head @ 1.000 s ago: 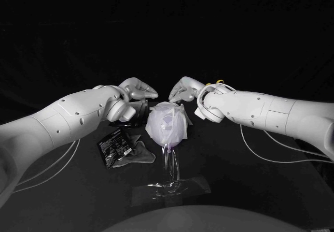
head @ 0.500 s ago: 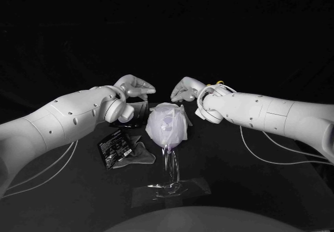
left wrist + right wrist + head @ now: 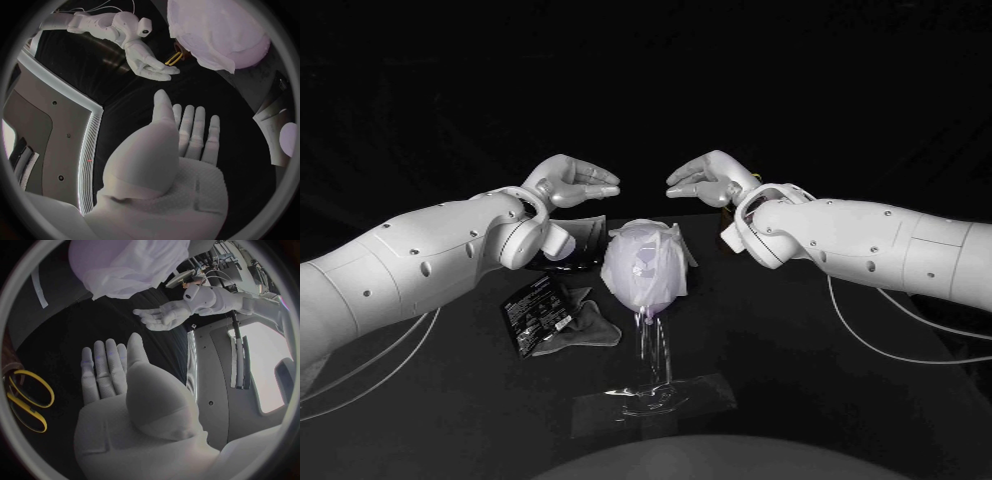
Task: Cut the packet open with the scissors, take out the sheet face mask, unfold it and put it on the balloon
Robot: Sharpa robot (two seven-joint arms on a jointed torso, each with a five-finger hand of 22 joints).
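Note:
A pale lilac balloon (image 3: 648, 268) stands on a clear stand (image 3: 653, 385) at the table's middle, with the white sheet mask (image 3: 643, 250) draped over it; the mask (image 3: 219, 30) (image 3: 128, 262) also appears in both wrist views. My left hand (image 3: 571, 181) hovers behind and left of the balloon, fingers apart, holding nothing. My right hand (image 3: 710, 180) mirrors it behind and right, also empty. Both hands are clear of the mask. The opened dark packet (image 3: 538, 308) lies left of the stand. Yellow-handled scissors (image 3: 28, 397) (image 3: 174, 56) stand in a brown holder behind and right of the balloon.
A crumpled grey film (image 3: 591, 325) lies beside the packet. A dark object (image 3: 574, 232) sits under my left wrist. White cables (image 3: 877, 320) trail from the right arm over the table's right side.
Both hands have lifted up and away from the top of the balloon and spread apart, leaving the mask draped on it. Their fingers have opened out.

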